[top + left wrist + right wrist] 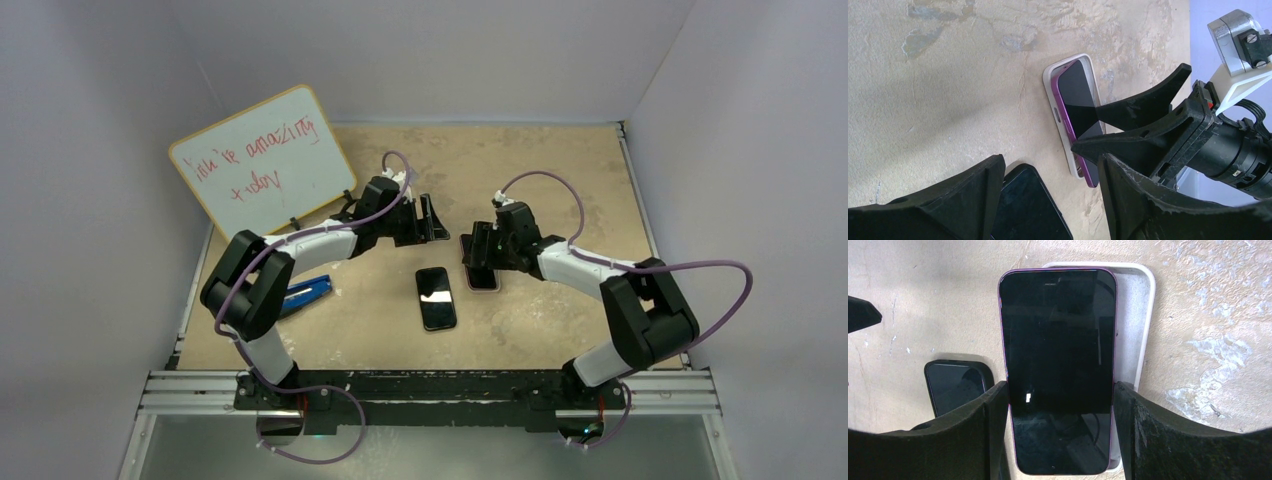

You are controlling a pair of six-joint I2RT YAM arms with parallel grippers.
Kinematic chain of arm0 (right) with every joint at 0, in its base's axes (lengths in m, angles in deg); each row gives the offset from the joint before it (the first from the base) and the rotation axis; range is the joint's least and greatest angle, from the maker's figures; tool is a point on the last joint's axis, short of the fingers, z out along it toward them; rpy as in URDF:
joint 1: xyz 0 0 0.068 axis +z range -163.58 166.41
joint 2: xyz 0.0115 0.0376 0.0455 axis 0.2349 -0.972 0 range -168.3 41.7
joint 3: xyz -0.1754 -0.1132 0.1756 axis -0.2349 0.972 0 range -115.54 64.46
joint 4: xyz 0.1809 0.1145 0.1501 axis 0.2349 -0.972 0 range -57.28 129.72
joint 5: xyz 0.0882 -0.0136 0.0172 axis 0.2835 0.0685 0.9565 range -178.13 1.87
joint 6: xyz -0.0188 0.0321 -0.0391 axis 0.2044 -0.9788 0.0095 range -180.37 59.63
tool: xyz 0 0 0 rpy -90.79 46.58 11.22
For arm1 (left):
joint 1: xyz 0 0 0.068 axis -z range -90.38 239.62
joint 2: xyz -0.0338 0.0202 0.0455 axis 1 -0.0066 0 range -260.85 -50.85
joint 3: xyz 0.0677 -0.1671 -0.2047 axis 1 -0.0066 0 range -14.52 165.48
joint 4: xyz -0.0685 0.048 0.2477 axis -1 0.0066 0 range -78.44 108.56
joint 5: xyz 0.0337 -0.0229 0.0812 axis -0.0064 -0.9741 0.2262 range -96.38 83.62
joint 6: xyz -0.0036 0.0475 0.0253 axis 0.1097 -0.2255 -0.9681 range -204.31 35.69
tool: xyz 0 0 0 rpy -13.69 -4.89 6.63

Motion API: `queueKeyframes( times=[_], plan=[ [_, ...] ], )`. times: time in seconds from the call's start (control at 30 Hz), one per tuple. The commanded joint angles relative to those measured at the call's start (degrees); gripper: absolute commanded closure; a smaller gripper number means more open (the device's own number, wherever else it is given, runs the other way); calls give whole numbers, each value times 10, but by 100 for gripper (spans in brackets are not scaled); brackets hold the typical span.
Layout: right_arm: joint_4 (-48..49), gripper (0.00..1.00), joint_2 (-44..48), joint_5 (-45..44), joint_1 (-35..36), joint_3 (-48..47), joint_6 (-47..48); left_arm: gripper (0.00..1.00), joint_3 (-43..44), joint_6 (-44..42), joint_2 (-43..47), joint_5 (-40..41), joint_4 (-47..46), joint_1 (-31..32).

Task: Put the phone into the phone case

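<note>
right claw [1060, 387] pinches purple phone [1058, 330] by its long edges, middle of the bench [560, 180], skewed over white case [1135, 315]. left claw [1048, 164] hangs open. seating step: next i should square it and press down.

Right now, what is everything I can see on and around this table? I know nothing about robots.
whiteboard: one, white with red handwriting, propped at the far left.
blue item: one, blue, near left beside the arm; too small to identify.
black phone: one, black, flat in the middle.
purple phone: one, purple-edged with a dark screen, lying askew on the case.
phone case: one, white, under the purple phone, right of the black phone.
table: one, mottled beige.
left arm, right arm: two, black and white with purple cables, near edge.
left tool: one, black, open, empty, above the table by the black phone.
right tool: one, black, fingers either side of the purple phone; grip unclear.
</note>
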Motion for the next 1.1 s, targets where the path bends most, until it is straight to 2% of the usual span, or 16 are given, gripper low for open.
queueKeyframes(
  times=[0.0, 0.1, 0.37, 0.57, 0.7, 0.83, 1.07],
  plan=[
    [26, 51, 3, -16, 2, -1, 4, 30, 16, -3, -2, -7, -11, -3],
    [22, 46, 10, -22, 2, 1, 2, 30, 19, -4, -6, -8, -10, -3],
    [-7, 21, 27, -31, 2, -12, -5, 30, 24, -1, -15, -15, -13, -3],
    [-45, 16, 48, -27, 2, -23, -13, 30, 27, -1, -19, -17, -14, -3],
    [-83, 20, 66, -27, 1, -26, -28, 32, 38, -1, -34, -30, -20, 0],
    [-97, 29, 77, -35, -8, -28, -17, 35, 60, -5, -59, -31, -28, 10],
    [-87, 39, 71, 20, -79, -18, -10, 43, 110, -5, -124, -41, -29, 26]
  ],
)
